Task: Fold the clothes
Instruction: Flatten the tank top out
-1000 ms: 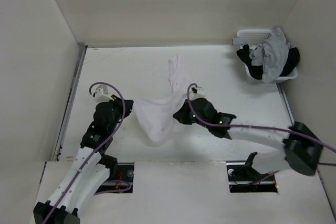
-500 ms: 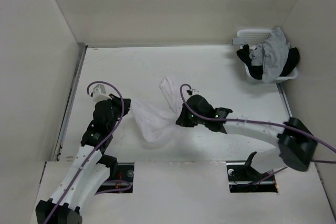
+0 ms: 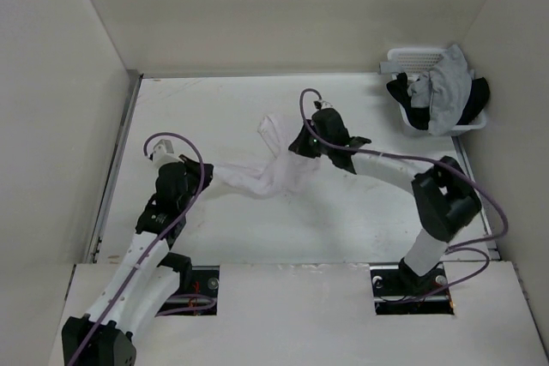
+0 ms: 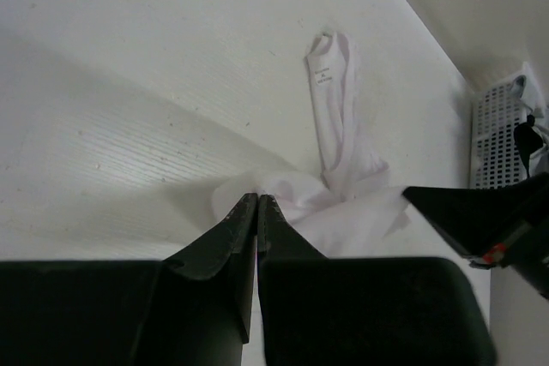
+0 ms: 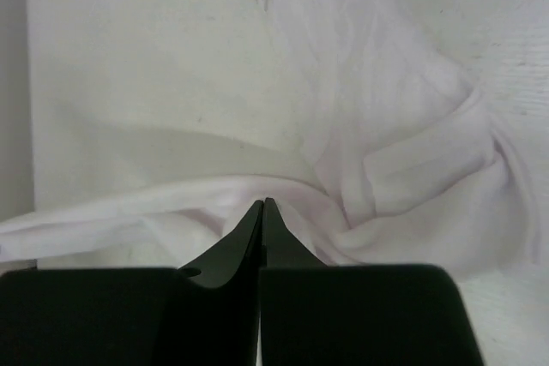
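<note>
T-shirt [image 3: 276, 174], white and thin, lies bunched near the middle of the table [image 3: 197, 109], drawn out between both arms rather than spread flat. Start at the left: the left gripper [image 3: 206, 173] sits at the left end of the fabric with its jaws pressed fully together. In the left wrist view the left gripper [image 4: 257, 200] shows no gap at the tips, and the T-shirt [image 4: 343, 207] gathers right at them, so read this as a pinch on the shirt's left edge. From there the cloth runs rightward as a narrow, twisted band into a crumpled mass at the centre, and one loose flap reaches toward the far side of the table. The right gripper [image 3: 300, 148] meets the upper right part of that mass. In the right wrist view the right gripper [image 5: 262, 204] is also fully closed, its tips set into a taut fold of the T-shirt [image 5: 403, 169], which creases and swirls to the right of the fingers. At the far right corner you will find a white basket [image 3: 401, 62], well apart from both arms. It holds a grey garment [image 3: 448, 87] draped over a black garment [image 3: 401, 93].
</note>
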Motion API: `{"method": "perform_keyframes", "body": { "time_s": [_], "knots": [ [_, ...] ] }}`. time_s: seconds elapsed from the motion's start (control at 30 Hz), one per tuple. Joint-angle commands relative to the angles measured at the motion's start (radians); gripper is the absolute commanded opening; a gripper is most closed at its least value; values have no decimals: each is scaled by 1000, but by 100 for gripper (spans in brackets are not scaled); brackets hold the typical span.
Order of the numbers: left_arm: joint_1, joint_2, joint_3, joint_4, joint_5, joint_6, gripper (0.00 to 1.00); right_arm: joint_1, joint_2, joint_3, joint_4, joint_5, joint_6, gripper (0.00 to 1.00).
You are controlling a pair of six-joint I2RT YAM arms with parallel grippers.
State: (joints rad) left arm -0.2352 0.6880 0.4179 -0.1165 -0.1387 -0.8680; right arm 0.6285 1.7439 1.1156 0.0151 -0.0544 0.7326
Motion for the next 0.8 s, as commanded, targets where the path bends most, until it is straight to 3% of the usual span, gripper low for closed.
{"method": "perform_keyframes", "body": {
  "time_s": [0.0, 0.1, 0.2, 0.27, 0.33, 0.43, 0.57, 0.6, 0.77],
  "knots": [
    [-34, -33, 31, 61, -24, -8, 1, 56, -214, -98, 56, 8, -30, 0],
    [-45, -70, 39, 48, -56, 14, 1, 206, -456, -349, 14, 44, 51, 0],
    [-45, -71, 32, 49, -64, 21, 1, 343, -737, -497, -172, 86, 193, 0],
    [-39, -53, 19, 61, -64, 21, 1, 381, -892, -552, -278, 105, 273, 0],
    [-33, -33, 12, 77, -58, 23, 1, 347, -931, -577, -294, 96, 281, 0],
    [-32, -22, 12, 87, -53, 21, 1, 250, -792, -576, -252, 59, 213, 0],
    [-36, -22, -1, 86, -56, 23, 1, 224, -545, -545, -137, 39, 145, 0],
    [-34, -16, -17, 86, -53, 23, 1, 210, -418, -504, -71, 33, 108, 0],
    [-23, -28, -30, 67, -50, 23, 1, 156, -229, -396, 9, 5, 65, 0]
  ]
}}
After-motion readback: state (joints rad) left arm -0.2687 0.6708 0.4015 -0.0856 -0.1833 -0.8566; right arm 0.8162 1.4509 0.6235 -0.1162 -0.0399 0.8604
